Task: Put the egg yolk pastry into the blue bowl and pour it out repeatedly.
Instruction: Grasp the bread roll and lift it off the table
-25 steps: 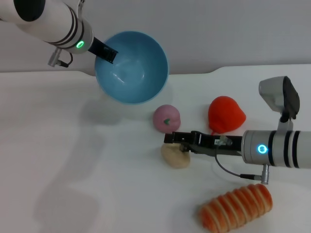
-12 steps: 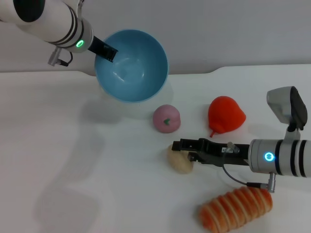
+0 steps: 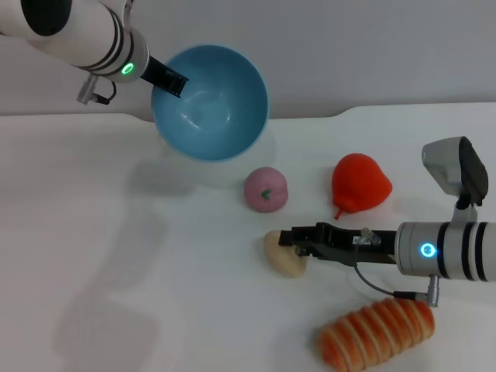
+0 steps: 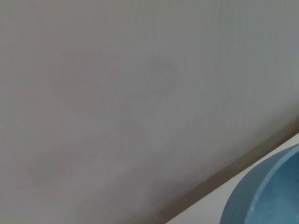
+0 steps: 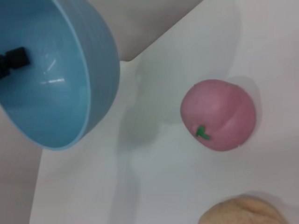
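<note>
Your right gripper (image 3: 288,241) sits at the pastry (image 3: 282,254) on the table (image 3: 116,256); your left gripper (image 3: 172,82) holds the bowl (image 3: 211,105) up, tilted.

Right fingers (image 3: 304,235) reach in low from the right side, tips touching the pastry's top edge; you can't tell from here whether they're wide or pinched. The pastry lies on the table just under and ahead of those tips. The pink ball (image 3: 266,188) is near, beyond the tips; the red fruit (image 3: 360,182) sits back alongside the fingers; the orange bread roll (image 3: 377,332) is behind and nearer you. Left fingers are clamped on the bowl's rim, its opening tipped toward you, well apart from the right fingers.
</note>
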Controlling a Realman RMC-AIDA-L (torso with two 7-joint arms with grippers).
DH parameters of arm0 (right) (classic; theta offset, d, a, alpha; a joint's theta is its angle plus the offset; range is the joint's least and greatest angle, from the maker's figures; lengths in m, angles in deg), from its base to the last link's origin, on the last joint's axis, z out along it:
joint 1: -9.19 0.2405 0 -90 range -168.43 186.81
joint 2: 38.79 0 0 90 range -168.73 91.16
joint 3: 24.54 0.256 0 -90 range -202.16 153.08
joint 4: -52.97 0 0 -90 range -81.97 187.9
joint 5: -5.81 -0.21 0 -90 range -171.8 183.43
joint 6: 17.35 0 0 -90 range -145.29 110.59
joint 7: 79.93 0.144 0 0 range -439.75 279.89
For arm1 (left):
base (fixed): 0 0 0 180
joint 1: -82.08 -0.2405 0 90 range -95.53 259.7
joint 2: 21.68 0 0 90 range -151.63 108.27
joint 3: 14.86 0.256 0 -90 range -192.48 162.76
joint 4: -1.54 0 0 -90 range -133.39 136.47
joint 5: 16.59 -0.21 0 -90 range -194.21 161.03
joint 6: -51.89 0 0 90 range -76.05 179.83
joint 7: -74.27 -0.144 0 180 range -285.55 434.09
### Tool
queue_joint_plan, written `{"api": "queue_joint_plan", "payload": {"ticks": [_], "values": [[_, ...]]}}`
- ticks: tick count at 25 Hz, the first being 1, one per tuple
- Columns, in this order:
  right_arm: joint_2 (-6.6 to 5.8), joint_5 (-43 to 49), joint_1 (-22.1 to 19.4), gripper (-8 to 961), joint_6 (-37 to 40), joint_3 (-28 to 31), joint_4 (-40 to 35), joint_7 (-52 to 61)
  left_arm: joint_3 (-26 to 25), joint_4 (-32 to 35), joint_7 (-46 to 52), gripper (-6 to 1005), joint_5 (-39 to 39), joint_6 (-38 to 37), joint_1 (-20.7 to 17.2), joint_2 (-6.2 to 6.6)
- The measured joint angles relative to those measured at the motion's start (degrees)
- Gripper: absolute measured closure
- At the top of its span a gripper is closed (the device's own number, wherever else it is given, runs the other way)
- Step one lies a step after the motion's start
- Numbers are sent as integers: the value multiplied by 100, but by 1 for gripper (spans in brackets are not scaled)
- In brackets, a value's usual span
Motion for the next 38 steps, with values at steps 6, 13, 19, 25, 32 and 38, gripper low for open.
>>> {"api": "queue_joint_plan", "payload": {"ticks": [6,13,19,25,32,38], "values": [[0,35,-8,661,5,2,-31,-20,0,50,-7,1000,6,-26,0,0],[2,36,-120,839,150,21,-405,-215,5,110,-21,1000,16,-72,0,0],[0,36,-172,955,296,49,-646,-243,10,133,-29,1000,20,-56,0,1],[-9,0,-248,896,444,184,-663,-261,8,138,-34,999,23,-67,-30,3],[-61,30,-523,827,920,869,-521,-261,-6,102,-35,999,24,-68,-28,1],[-221,548,-329,621,711,903,-106,343,5,132,-36,1000,24,-73,50,0]]}}
